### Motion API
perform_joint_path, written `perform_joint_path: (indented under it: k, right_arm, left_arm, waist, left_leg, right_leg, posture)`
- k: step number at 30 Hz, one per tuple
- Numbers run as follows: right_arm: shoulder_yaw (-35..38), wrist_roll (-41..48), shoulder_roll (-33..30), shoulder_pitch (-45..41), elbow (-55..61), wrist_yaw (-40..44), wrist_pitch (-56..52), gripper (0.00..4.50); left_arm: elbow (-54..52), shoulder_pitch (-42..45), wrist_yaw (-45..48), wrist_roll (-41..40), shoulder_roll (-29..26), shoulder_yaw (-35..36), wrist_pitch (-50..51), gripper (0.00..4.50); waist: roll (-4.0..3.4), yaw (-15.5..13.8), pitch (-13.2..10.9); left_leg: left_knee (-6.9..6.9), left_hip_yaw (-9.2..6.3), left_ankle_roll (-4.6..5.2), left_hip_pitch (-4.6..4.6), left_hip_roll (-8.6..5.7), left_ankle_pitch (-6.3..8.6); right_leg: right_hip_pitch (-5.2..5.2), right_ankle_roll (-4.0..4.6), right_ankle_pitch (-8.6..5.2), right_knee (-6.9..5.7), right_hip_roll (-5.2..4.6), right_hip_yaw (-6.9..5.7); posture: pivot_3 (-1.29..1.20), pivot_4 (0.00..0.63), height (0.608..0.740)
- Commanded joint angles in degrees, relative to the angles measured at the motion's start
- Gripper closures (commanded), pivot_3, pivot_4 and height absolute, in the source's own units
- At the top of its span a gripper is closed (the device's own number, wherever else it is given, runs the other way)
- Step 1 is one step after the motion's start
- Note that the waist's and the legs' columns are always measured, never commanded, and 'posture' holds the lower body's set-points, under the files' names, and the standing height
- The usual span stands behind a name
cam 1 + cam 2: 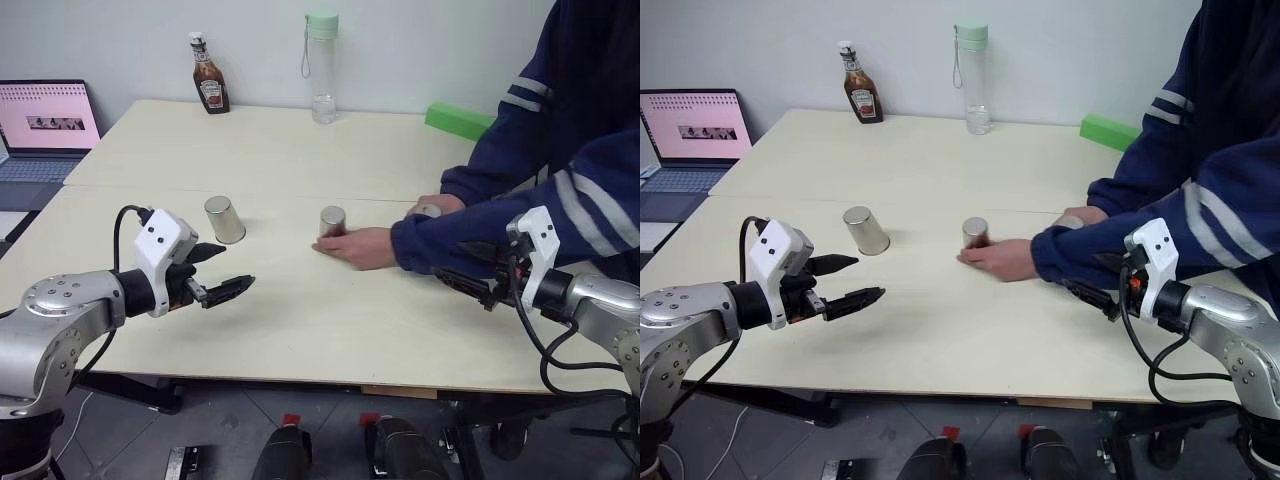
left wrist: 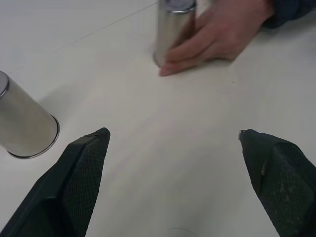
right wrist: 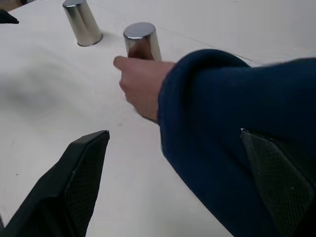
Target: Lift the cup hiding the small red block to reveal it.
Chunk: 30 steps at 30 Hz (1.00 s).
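Middle upright dull-silver metal cup [image 1: 333,221], in a person's hand [image 1: 357,247], lies nearer the left gripper [image 1: 222,274]; right gripper [image 1: 466,283] in front of sleeve; both fingers apart, empty.

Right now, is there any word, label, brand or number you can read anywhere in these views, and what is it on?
Nothing can be read.
Sauce bottle: it has a label, too small and blurred to read.
Laptop: pink screen with a small dark strip, any text too small to read.
Water bottle, the metal cups and the green block: no writing visible.
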<state>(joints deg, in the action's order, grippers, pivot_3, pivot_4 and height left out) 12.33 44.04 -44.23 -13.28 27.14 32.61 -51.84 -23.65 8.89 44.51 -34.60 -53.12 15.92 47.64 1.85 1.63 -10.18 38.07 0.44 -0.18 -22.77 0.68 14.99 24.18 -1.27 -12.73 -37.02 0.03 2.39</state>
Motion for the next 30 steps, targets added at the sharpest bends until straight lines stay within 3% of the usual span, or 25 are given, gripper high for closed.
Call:
perform_joint_path:
  k: [1, 30]
  right_arm:
    - [1.39, 0.25, -0.07, -0.84, 0.61, 0.53, 0.92, 0.0]
    - [2.35, 0.49, -0.61, 0.44, 1.39, 1.17, 0.67, 0.0]
  left_arm:
    - [-0.6, 0.53, 0.3, 0.37, -0.53, 0.57, -1.1, 0.07]
    - [0.43, 1.19, 2.44, 0.47, -1.11, 0.1, -1.71, 0.07]
  waist:
    - [0.0, 0.0, 0.0]
    - [0.0, 0.0, 0.0]
  left_leg:
    - [0.0, 0.0, 0.0, 0.0, 0.0, 0.0]
    - [0.0, -0.01, 0.0, 0.01, 0.02, 0.0]
  right_leg:
    - [0.0, 0.0, 0.0, 0.0, 0.0, 0.0]
    - [0.0, 0.0, 0.0, -0.01, 0.01, -0.01]
  posture:
    - [0.0, 0.15, 0.74]
    - [0.0, 0.15, 0.74]
